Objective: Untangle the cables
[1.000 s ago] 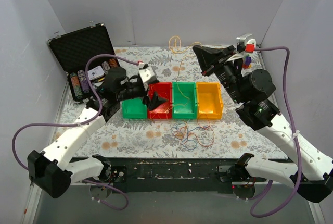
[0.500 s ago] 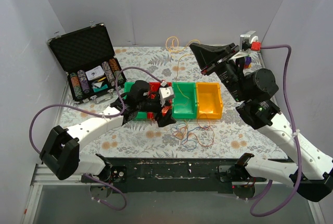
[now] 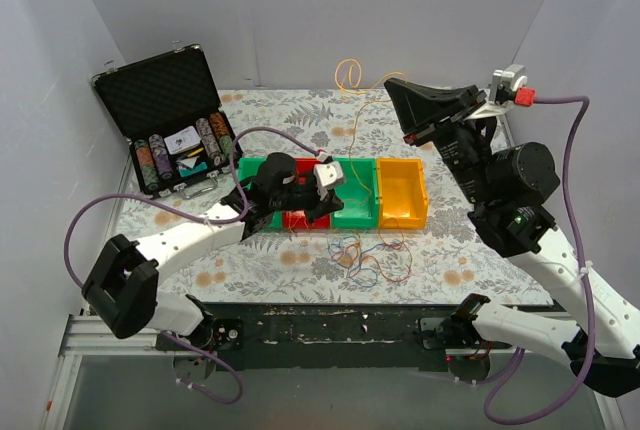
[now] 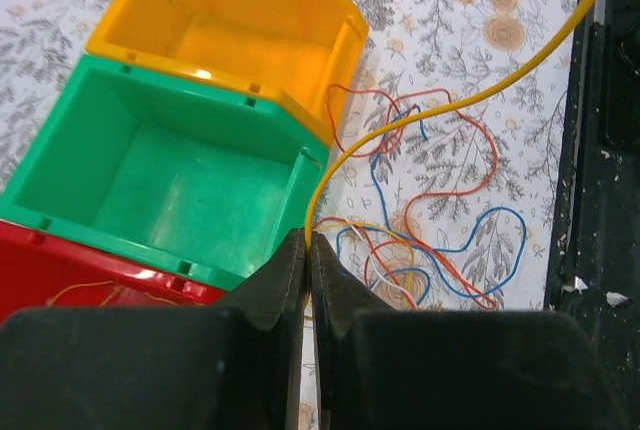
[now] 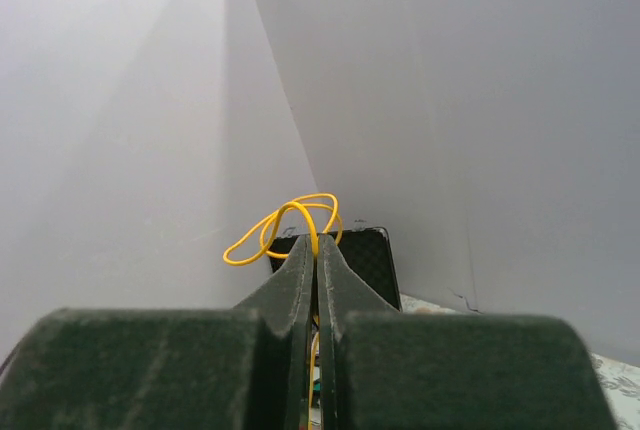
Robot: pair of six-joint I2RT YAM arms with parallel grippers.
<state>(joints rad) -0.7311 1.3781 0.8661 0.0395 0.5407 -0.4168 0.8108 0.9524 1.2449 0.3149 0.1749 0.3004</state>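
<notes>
Pinching 1 thin yellow flexible cable (image 4: 450, 107) between the tightly pressed left fingers (image 4: 297, 262), low over the near wall of the green plastic bin (image 4: 180, 180) touching the left side of the orange rectangular plastic bin (image 3: 402, 193). Pinching what looks like the far end of that same cable between the right fingers (image 5: 300, 255), likewise pressed together, raised high beyond the orange bin with a yellow coil poking past the tips. Held this way, probably, to stretch 1 strand between 2 anchors and draw it clear of the rest. Just in front of the orange bin on the floral tabletop (image 3: 250, 260): a loose clump of thin orange, red and blue cables (image 3: 372, 260), not yet separated. Already inside the red plastic bin (image 4: 60, 260), 2 places left of the orange bin: 1 thin orange strand. Next, likely: pull apart slowly, watching for snags dragging the clump along.
</notes>
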